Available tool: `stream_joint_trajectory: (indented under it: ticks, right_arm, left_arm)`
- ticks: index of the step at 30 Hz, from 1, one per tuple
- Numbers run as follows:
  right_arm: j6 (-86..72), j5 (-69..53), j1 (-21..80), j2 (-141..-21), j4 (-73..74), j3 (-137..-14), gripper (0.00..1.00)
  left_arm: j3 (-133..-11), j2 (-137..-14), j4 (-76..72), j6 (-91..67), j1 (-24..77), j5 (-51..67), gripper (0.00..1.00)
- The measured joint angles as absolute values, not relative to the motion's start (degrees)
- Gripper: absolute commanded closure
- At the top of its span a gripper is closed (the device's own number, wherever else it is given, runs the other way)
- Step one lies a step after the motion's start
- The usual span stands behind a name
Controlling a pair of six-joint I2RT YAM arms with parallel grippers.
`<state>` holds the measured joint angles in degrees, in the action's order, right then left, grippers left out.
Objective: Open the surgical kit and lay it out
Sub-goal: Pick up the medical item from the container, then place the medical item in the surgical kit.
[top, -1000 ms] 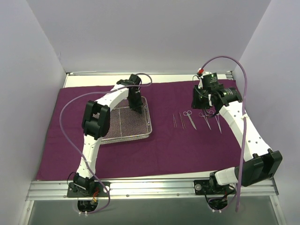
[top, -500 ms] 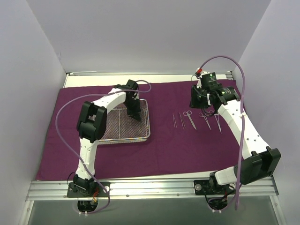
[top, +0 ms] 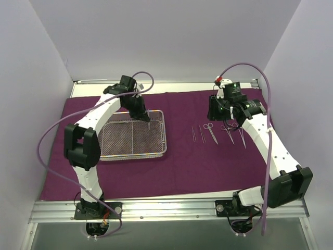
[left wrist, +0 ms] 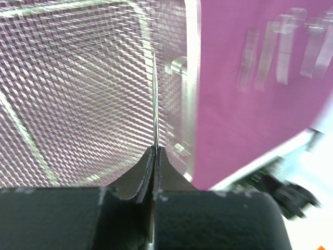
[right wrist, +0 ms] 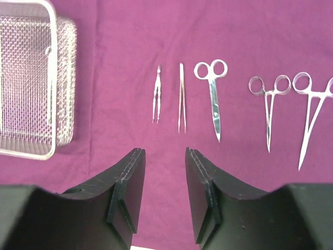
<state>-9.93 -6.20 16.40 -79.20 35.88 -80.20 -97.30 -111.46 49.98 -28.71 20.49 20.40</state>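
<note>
The dark purple cloth wrap (top: 208, 161) lies spread flat over the table. The silver wire-mesh tray (top: 162, 148) sits on its left half. My left gripper (top: 143, 114) is above the tray's far right part. In the left wrist view it (left wrist: 155, 150) is shut on a thin steel instrument (left wrist: 155, 99), seen edge-on above the mesh (left wrist: 78, 88). Several steel scissors and forceps (top: 218, 133) lie in a row right of the tray. My right gripper (top: 215, 115) is open and empty. In the right wrist view it (right wrist: 165, 156) hovers before the forceps (right wrist: 156, 96), tweezers (right wrist: 181, 99) and scissors (right wrist: 213, 94).
Two ring-handled clamps (right wrist: 269, 107) (right wrist: 309, 112) end the row on the right. The tray (right wrist: 31, 83) also shows at the left of the right wrist view. White walls close in the table on three sides, and a metal rail (top: 166, 208) runs along the front.
My left arm's elbow has swung out to the left, uncovering the tray, and its gripper has moved up and slightly left with the thin instrument. The right gripper has shifted slightly left.
</note>
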Motion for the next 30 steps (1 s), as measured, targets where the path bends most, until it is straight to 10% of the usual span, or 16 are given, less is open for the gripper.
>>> stream_joint_trajectory:
  ticks: [15, 30]
  right_arm:
    - [19.0, -14.7, 46.8, -69.5, 16.7, -72.1, 0.58]
    - [38.9, -17.6, 53.2, -64.8, 10.9, -65.9, 0.53]
  left_arm:
    - [-72.9, -85.9, 39.5, -46.4, 18.7, 52.5, 0.98]
    - [-46.3, -64.6, 5.6, -87.5, 19.2, 69.8, 0.98]
